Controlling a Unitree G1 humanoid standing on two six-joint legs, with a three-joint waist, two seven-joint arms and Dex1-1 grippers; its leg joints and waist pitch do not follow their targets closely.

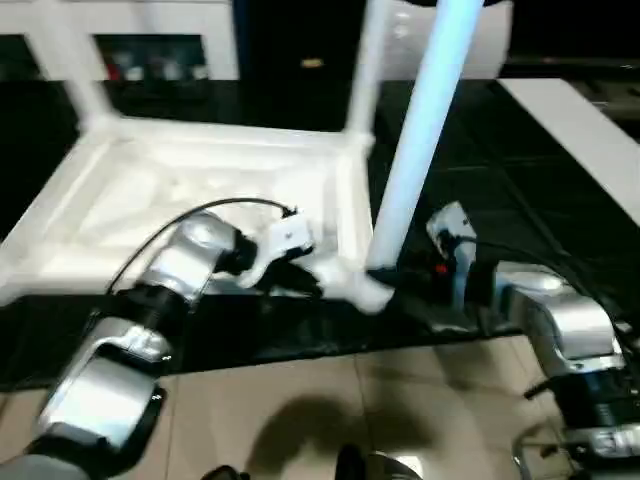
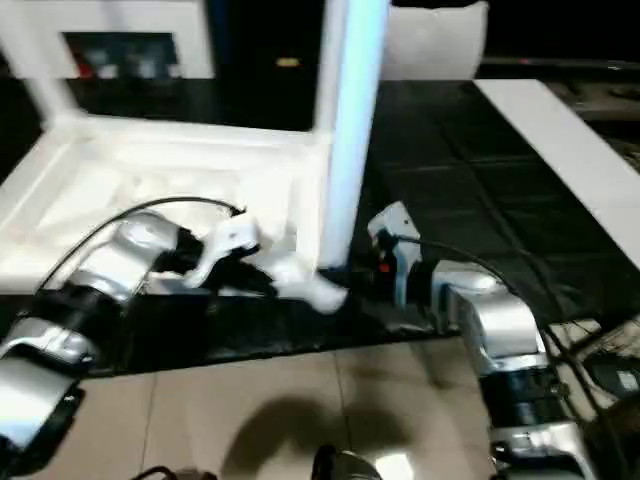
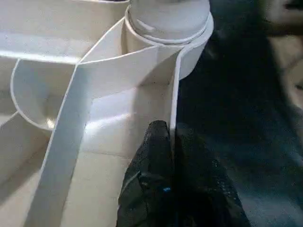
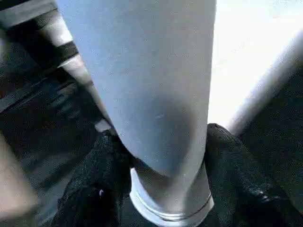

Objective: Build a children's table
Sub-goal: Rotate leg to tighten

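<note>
Leg going into the near-right corner socket

The children's table [image 1: 190,190] is lying upside down on the black-covered work table, ribbed underside up, with two legs already standing at the far corners. The leg [image 1: 420,140] being worked on stands nearly upright, long axis leaning a bit to the right, foot in the near-right corner socket. The right gripper [image 4: 161,156] has it clamped between both fingers low down, reaching in from the right, so that's the arm doing the seating. The left gripper [image 3: 165,156] is pinched shut on the table's thin rim wall just left of that socket, steadying it.
</note>
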